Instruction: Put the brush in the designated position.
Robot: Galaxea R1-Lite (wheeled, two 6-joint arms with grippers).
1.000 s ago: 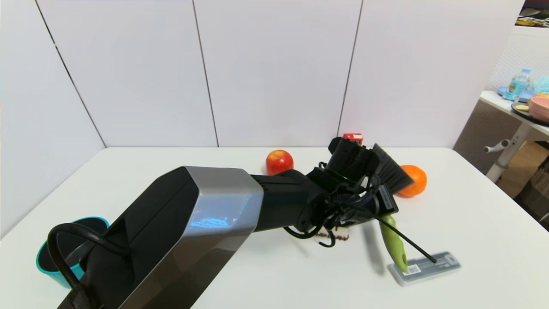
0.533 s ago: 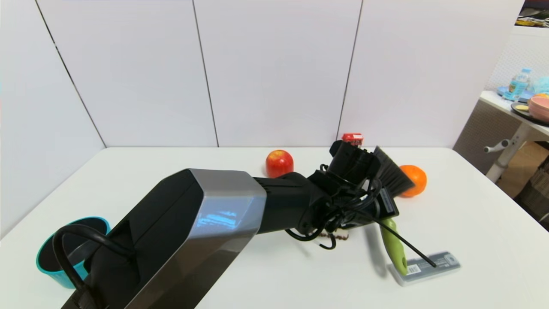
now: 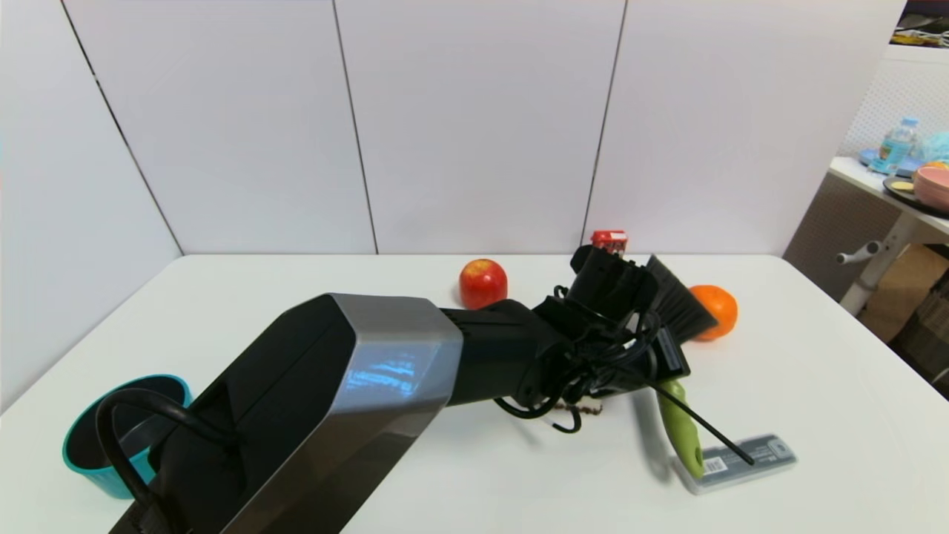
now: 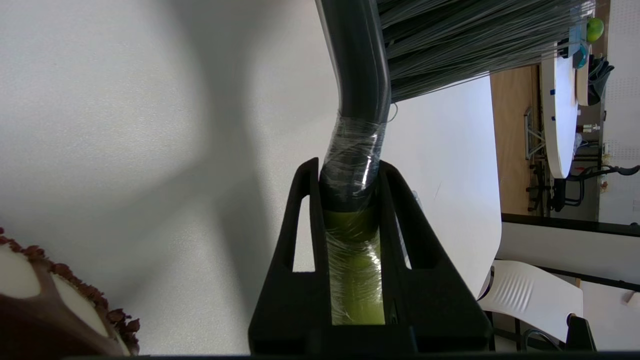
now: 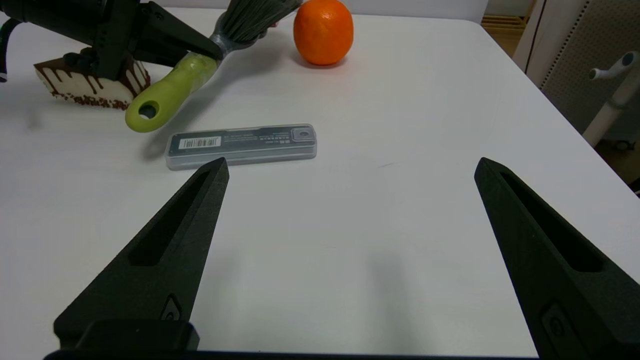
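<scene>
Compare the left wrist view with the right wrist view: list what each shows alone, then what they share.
Only the left wrist view shows the white chair beyond the table.

Only the right wrist view shows the orange, the grey case, the handle's end hole and the open right gripper.

Both show the left gripper jaws clamped on the brush, the brush bristles, the chocolate cake slice and the white table.

grey case [image 5: 241,145] | barcode label | print seemingly too small to read
</scene>
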